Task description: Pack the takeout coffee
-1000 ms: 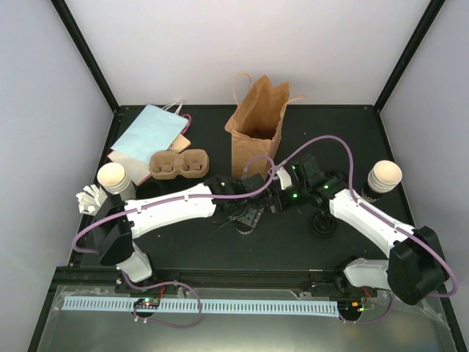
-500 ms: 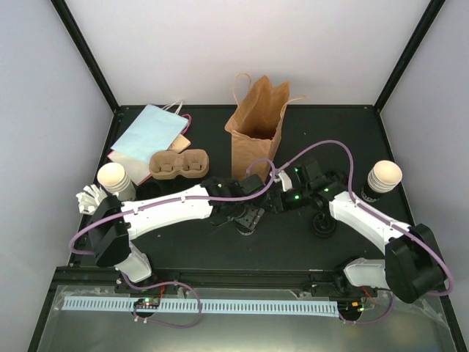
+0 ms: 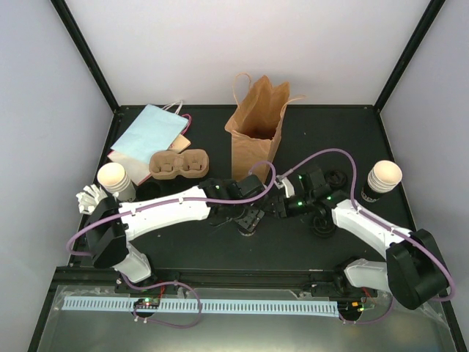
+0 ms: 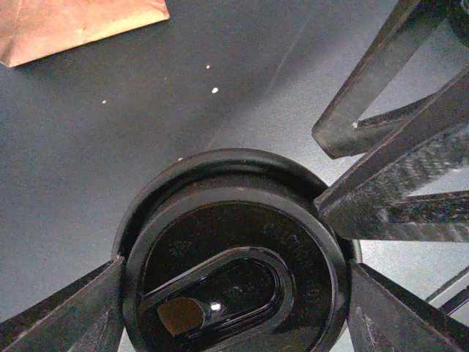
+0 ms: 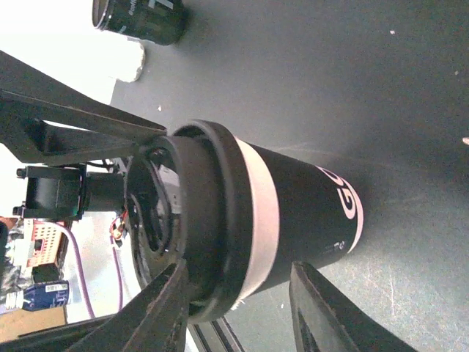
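Observation:
The takeout coffee (image 3: 249,220), a black paper cup with a round black lid, stands upright mid-table in front of the brown bag (image 3: 256,125). My left gripper (image 3: 249,217) comes down on it from above. In the left wrist view its fingers (image 4: 73,315) press both sides of the lid (image 4: 234,249). My right gripper (image 3: 278,205) reaches in from the right, rolled on its side. In the right wrist view the cup (image 5: 293,205) lies just past the right gripper (image 5: 240,270). One of its fingers (image 5: 165,308) touches the lid rim; the jaws stand apart.
The brown bag stands open at the back, with a cardboard cup carrier (image 3: 179,163) and a flat pale-blue bag (image 3: 149,132) to its left. Stacks of open cups stand at the left (image 3: 113,178) and right (image 3: 383,178). Loose black lids (image 3: 322,224) lie beside the right arm.
My right gripper has narrowed its jaws and shifted slightly nearer, close against the cup. The left gripper has stayed on the lid.

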Motion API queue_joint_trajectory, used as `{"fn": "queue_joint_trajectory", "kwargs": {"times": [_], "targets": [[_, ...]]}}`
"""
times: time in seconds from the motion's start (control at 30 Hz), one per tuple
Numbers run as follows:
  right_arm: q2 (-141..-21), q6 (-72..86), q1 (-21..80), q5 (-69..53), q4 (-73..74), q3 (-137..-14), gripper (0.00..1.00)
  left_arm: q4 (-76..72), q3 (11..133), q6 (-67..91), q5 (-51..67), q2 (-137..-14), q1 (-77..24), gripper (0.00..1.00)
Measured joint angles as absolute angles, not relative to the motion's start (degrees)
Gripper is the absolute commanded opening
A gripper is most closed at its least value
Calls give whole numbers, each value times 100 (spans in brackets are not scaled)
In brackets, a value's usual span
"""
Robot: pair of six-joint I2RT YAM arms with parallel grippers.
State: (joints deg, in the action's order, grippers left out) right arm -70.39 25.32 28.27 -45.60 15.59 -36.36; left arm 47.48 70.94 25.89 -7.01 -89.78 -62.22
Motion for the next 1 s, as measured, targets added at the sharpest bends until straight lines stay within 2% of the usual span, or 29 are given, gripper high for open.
{"fn": "queue_joint_trajectory", "kwargs": {"times": [0.63, 1.0], "targets": [[-7137, 2628, 2799, -4541, 1310, -3395, 33, 4611, 6982, 2416, -679, -8978, -6219, 80], [-7382, 2628, 2685, -4713, 1273, -3395, 34, 4296, 6735, 2399, -681, -8895, -6219, 80]]}}
